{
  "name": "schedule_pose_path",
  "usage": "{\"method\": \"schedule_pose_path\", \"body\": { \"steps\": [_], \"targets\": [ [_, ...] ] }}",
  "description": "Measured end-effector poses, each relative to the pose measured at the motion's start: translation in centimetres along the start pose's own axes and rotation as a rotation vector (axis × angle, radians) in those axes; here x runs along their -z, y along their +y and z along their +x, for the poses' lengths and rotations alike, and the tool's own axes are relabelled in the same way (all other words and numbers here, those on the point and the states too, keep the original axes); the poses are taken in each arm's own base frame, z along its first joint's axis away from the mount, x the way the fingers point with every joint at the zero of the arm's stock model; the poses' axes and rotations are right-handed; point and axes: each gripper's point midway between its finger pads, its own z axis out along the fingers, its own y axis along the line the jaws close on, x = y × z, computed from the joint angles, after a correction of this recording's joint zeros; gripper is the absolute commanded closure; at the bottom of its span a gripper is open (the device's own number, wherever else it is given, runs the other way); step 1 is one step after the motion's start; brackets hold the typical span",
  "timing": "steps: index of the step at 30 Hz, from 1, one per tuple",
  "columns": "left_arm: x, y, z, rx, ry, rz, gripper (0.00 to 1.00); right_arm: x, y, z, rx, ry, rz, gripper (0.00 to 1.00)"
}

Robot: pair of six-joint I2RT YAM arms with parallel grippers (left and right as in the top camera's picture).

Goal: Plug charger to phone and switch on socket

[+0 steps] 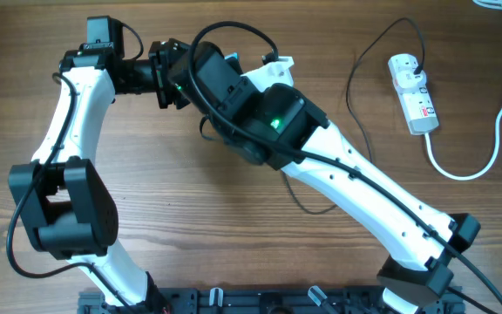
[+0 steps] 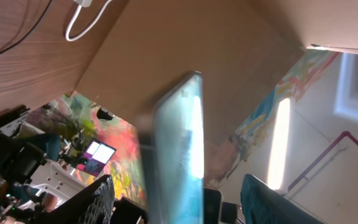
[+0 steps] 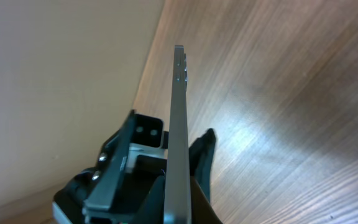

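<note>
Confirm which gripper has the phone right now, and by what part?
The right gripper holds the phone by one end, its fingers on the two flat faces. The left gripper is open, fingers standing clear on either side of the phone.

phone [image 2: 179, 155] blurred, btm cut off, charger [image 1: 350, 87] end hidden under r. arm [image 1: 364, 187]

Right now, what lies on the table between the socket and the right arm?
The overhead view shows only the charger, its thin black cable looping across the otherwise bare table there.
</note>
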Motion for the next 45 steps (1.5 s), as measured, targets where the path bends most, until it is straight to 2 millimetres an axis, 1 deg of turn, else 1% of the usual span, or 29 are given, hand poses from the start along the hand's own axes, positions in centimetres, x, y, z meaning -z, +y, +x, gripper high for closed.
{"method": "schedule_pose_path", "body": {
  "steps": [1, 4, 15, 20, 21, 24, 26, 31, 34, 38, 40, 41, 42, 43, 44, 45],
  "targets": [
    [0.0, 0.0, 0.0, 0.002, 0.000, 0.000, 0.43, 0.0, -0.1, 0.2, -0.017, 0.009, 0.005, 0.96],
    [0.0, 0.0, 0.1, 0.003, 0.003, 0.002, 0.45, 0.0, -0.2, 0.5, -0.041, 0.028, 0.012, 0.96],
    [0.0, 0.1, 0.3, 0.028, 0.007, 0.004, 0.46, 0.0, -0.3, 0.6, -0.113, 0.034, 0.018, 0.96],
    [0.0, 0.0, 0.4, 0.029, 0.007, 0.004, 0.46, 0.0, 0.3, 0.8, -0.127, 0.042, -0.004, 0.96],
    [0.0, 0.0, 0.4, 0.032, 0.007, 0.004, 0.50, 0.0, 0.3, 0.8, -0.128, 0.042, -0.005, 0.96],
    [0.0, 0.0, 0.4, 0.042, 0.007, 0.004, 0.53, -0.4, 0.1, 0.9, -0.127, 0.038, 0.004, 0.96],
    [0.0, 0.0, 0.4, 0.044, 0.007, 0.004, 0.61, -1.1, -0.2, 1.2, -0.127, 0.035, 0.014, 0.96],
    [0.0, 0.0, 0.4, 0.047, 0.007, 0.004, 0.64, -1.2, -0.1, 1.5, -0.144, 0.047, 0.012, 0.96],
    [0.0, 0.0, 0.4, 0.047, 0.007, 0.004, 0.69, -1.2, 0.1, 1.6, -0.152, 0.056, 0.008, 0.96],
    [0.0, 0.0, 0.4, 0.050, 0.006, 0.003, 0.80, -1.2, 0.3, 1.7, -0.160, 0.060, 0.001, 0.96],
    [0.0, 0.0, 0.4, 0.053, 0.004, 0.002, 0.91, -1.3, 0.3, 1.6, -0.166, 0.060, -0.001, 0.94],
    [0.0, 0.1, 0.3, 0.053, 0.002, 0.000, 0.96, -1.3, 0.4, 1.6, -0.170, 0.060, -0.004, 0.86],
    [0.0, 0.1, 0.3, 0.058, 0.001, -0.001, 0.96, -1.3, 0.5, 1.6, -0.181, 0.061, -0.005, 0.70],
    [0.0, 0.0, 0.4, 0.062, 0.004, 0.002, 0.96, -1.3, 0.3, 1.8, -0.176, 0.072, 0.006, 0.51],
    [0.1, 0.0, 0.3, 0.060, 0.000, 0.001, 0.96, -1.3, 0.2, 2.0, -0.176, 0.088, 0.012, 0.39],
    [0.1, 0.1, 0.3, 0.061, -0.003, -0.001, 0.96, -1.2, 0.1, 2.2, -0.174, 0.095, 0.015, 0.32]
  ]
}}
